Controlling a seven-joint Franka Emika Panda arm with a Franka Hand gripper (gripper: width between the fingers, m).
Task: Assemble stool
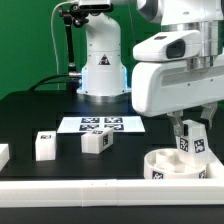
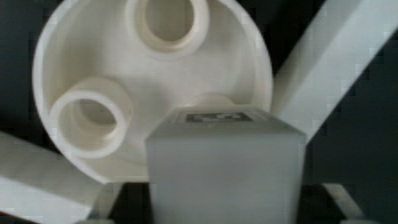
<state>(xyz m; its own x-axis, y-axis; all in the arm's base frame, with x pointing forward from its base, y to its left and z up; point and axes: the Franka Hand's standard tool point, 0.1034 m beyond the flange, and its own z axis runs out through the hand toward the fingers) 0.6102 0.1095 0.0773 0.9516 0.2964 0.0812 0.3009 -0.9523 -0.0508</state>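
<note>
The round white seat [image 1: 176,166] lies at the front on the exterior view's right, with a tag on its side. My gripper [image 1: 191,138] is shut on a white tagged leg block [image 1: 187,148] and holds it upright just above the seat. In the wrist view the leg block [image 2: 222,165] fills the space between my fingers [image 2: 125,200], and the gripper [image 2: 222,208] is over the seat [image 2: 160,90], whose two round sockets show beyond the block. Two more leg blocks [image 1: 44,146] [image 1: 96,141] lie on the black table to the exterior view's left.
The marker board [image 1: 100,125] lies flat behind the loose legs. A long white rail [image 1: 90,191] runs along the front edge. Another white part [image 1: 3,153] shows at the left edge. The arm's base [image 1: 103,60] stands at the back.
</note>
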